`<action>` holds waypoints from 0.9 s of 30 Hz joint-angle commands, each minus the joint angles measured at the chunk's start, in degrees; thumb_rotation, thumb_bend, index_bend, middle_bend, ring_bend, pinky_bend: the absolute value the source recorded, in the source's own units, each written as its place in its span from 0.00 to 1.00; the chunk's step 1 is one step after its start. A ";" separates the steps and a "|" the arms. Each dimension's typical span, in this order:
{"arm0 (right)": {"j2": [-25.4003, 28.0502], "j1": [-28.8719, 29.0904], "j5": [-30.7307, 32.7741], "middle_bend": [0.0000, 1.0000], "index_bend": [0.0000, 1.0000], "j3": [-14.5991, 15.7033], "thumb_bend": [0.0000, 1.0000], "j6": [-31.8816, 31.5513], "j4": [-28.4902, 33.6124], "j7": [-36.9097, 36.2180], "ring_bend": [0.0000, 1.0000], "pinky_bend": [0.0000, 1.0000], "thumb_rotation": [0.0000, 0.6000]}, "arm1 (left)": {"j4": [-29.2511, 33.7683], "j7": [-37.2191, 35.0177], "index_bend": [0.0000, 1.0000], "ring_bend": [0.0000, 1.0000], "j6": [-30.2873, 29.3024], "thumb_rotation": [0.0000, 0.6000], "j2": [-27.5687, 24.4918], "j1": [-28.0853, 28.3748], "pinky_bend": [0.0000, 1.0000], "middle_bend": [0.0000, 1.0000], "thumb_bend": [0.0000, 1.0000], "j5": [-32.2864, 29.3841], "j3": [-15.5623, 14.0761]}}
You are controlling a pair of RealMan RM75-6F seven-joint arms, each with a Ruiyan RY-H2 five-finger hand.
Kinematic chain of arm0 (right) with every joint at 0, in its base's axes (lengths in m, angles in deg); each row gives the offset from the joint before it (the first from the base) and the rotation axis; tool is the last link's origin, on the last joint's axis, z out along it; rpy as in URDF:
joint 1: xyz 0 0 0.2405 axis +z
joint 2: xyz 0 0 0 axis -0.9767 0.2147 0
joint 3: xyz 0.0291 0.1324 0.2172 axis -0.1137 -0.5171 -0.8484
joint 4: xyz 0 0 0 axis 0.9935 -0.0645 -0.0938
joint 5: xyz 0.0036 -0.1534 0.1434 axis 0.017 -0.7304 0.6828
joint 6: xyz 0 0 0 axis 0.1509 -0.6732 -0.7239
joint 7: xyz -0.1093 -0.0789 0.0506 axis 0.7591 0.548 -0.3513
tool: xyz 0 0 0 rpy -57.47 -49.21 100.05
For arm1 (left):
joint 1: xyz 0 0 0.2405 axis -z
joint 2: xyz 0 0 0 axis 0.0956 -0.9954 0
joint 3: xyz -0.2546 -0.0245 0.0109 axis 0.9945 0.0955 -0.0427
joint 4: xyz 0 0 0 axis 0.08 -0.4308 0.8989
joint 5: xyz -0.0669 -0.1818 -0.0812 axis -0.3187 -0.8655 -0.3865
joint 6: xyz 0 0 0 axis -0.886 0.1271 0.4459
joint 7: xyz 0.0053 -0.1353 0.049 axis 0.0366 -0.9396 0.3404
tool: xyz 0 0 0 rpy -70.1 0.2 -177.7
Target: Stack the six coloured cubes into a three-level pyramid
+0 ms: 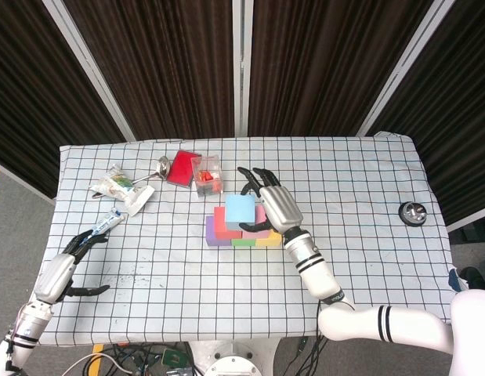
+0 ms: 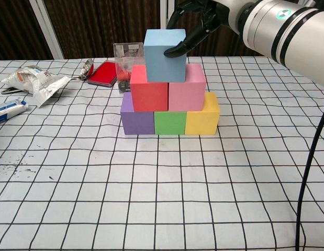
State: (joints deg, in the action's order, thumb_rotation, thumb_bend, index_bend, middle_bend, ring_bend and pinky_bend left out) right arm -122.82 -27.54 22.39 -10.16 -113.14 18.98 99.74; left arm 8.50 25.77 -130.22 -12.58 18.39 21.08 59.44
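1. The blue cube (image 2: 165,55) sits at the top of the pyramid, resting on the red cube (image 2: 149,95) and the pink cube (image 2: 187,95); it leans a little toward the red side.
2. Below them the purple cube (image 2: 136,120), green cube (image 2: 169,123) and yellow cube (image 2: 201,120) stand in a row, touching, on the checked desk (image 2: 162,188).
3. The right hand (image 1: 275,205) is at the blue cube; its fingers (image 2: 178,49) are curled around the cube's right face and far side, one dark tip touching the front face; it holds the cube.
4. The left hand (image 1: 63,270) rests at the near left edge of the desk, well apart from the cubes; its fingers are apart and hold nothing.
5. Behind the pyramid stands a clear plastic box (image 1: 207,174), with a red pouch (image 1: 182,167) and a spoon (image 1: 154,170) beside it; crumpled packets (image 1: 121,188) and a tube (image 1: 110,222) lie to the left; a small round metal thing (image 1: 413,212) sits at the right edge.
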 commanded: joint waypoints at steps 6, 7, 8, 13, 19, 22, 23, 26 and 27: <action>0.11 0.02 -0.15 0.44 0.00 -0.24 0.13 0.59 -0.25 -0.43 0.04 0.00 1.00 | -0.03 0.00 0.12 0.01 0.08 1.00 0.04 0.04 0.06 0.18 0.00 -0.02 0.01; 0.15 0.00 -0.22 0.44 0.00 -0.29 0.13 0.60 -0.27 -0.48 0.04 0.00 1.00 | -0.04 0.00 0.12 0.01 0.09 1.00 0.03 0.05 0.06 0.18 0.00 -0.03 0.03; 0.18 0.01 -0.27 0.44 0.00 -0.33 0.13 0.65 -0.36 -0.53 0.04 0.00 1.00 | -0.04 0.00 0.12 0.01 0.10 1.00 0.03 0.07 0.06 0.18 0.00 -0.02 0.04; 0.45 -0.05 -0.27 0.44 0.00 -0.24 0.12 0.93 -0.45 -0.45 0.05 0.00 1.00 | 0.07 0.18 0.12 0.01 0.22 1.00 -0.02 0.17 0.06 0.18 0.00 0.13 -0.02; 0.66 -0.28 -0.41 0.44 0.00 -0.17 0.13 1.28 -0.46 -1.00 0.05 0.00 1.00 | 0.29 0.15 0.12 0.01 0.24 1.00 -0.14 0.23 0.06 0.18 0.00 0.13 0.00; 0.62 -0.35 -0.63 0.44 0.00 -0.19 0.13 1.46 -0.65 -1.48 0.05 0.00 1.00 | 0.28 0.17 0.12 0.01 0.25 1.00 -0.15 0.23 0.06 0.18 0.00 0.10 0.00; 0.63 -0.39 -0.76 0.44 0.00 -0.18 0.13 1.48 -0.64 -1.61 0.05 0.00 1.00 | 0.28 0.17 0.12 0.01 0.26 1.00 -0.15 0.23 0.06 0.18 0.00 0.08 0.01; 0.69 -0.46 -1.28 0.44 0.00 -0.23 0.13 1.67 -0.75 -2.22 0.05 0.00 1.00 | 0.28 0.19 0.12 0.01 0.30 1.00 -0.15 0.25 0.06 0.18 0.00 0.07 0.01; 0.69 -0.49 -1.55 0.44 0.00 -0.24 0.13 1.65 -0.78 -2.41 0.05 0.00 1.00 | 0.27 0.20 0.12 0.01 0.31 1.00 -0.15 0.27 0.06 0.18 0.00 0.08 0.02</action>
State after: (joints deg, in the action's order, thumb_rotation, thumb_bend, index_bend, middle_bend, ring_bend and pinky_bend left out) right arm -122.14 -28.00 20.94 -10.38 -111.51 18.23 97.41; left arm 8.79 25.96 -129.91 -12.73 18.66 21.17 59.46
